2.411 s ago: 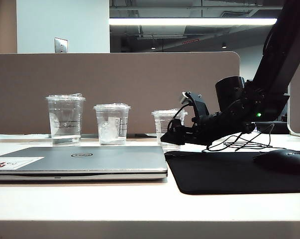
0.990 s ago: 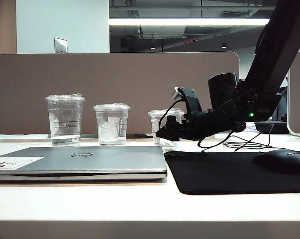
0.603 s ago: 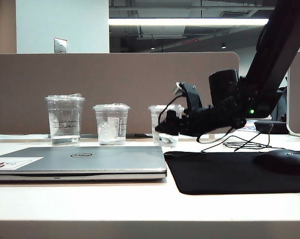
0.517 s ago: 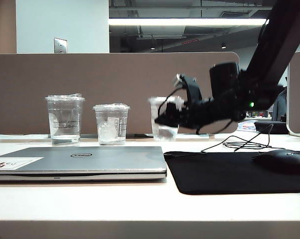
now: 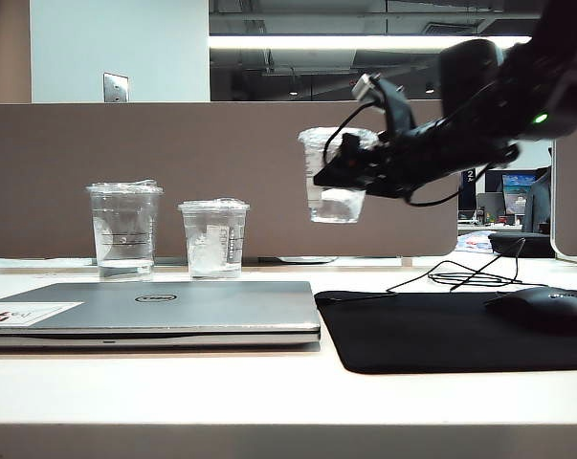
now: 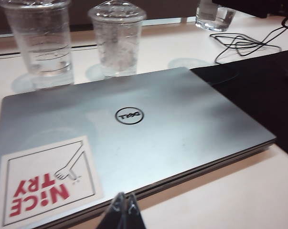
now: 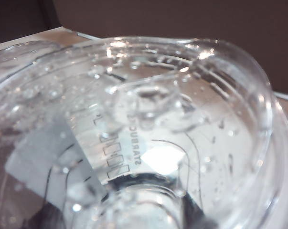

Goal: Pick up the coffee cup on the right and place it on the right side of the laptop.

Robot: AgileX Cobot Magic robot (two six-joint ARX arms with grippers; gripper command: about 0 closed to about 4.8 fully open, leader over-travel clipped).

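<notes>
Now the right gripper [image 5: 338, 174] pinches the coffee cup [image 5: 334, 176] upright, high above the desk's back edge, over the seam where the laptop [image 5: 159, 308] meets the black mouse pad [image 5: 432, 330]; a little clear liquid sits in its base. The set-down spot lies below, toward the front. Parked by the laptop's front edge, the left gripper [image 6: 123, 210] has its jaws pressed together.

1. A laptop [image 5: 154, 311] lies at lower left on the table [image 5: 269, 392].
2. A mouse pad [image 5: 460, 330] lies just right of it.
3. Two cups [image 5: 125, 229] [image 5: 214, 239] stand behind the laptop.
4. The coffee cup [image 5: 334, 177], in the right gripper [image 5: 341, 172], hangs upper right of centre, above the table.
</notes>
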